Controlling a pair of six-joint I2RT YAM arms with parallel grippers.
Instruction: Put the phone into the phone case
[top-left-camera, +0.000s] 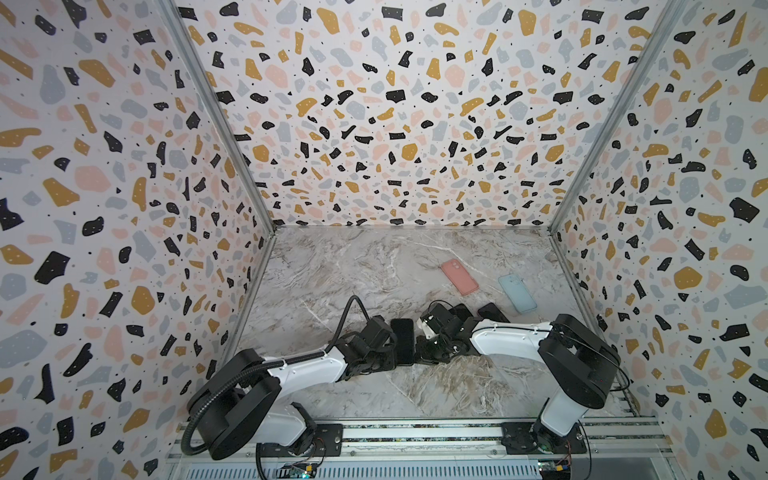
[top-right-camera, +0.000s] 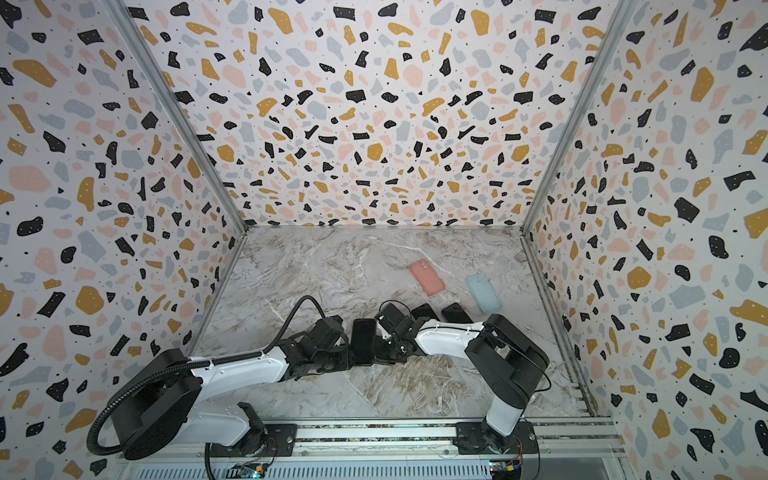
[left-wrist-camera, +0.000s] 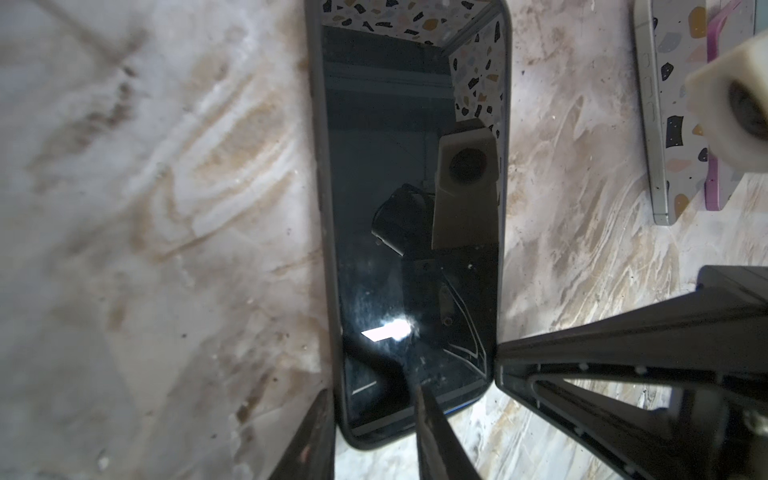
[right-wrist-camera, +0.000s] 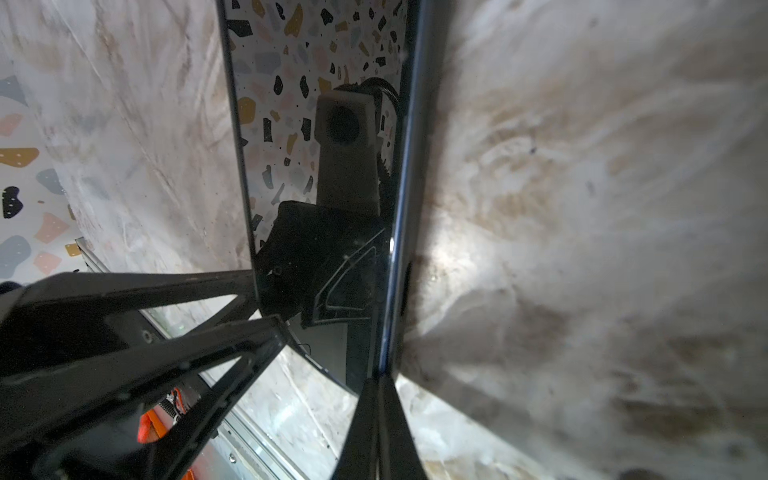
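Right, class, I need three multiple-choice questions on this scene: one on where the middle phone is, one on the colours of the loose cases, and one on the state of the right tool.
1. Where is the black phone?
A) on the table, between the two arms
B) leaning on the back wall
C) on top of the right arm

2. Which two cases lie beyond the right arm?
A) a green one and a yellow one
B) a pink case and a light blue case
C) two white ones

3. How is the right tool?
A) wide open
B) gripping a cup
C) shut, tip at the phone's long edge

Answers: 1 A, both top views show it between the arms. 2 B, both colours stand out on the marble. 3 C, its fingers meet in the right wrist view.
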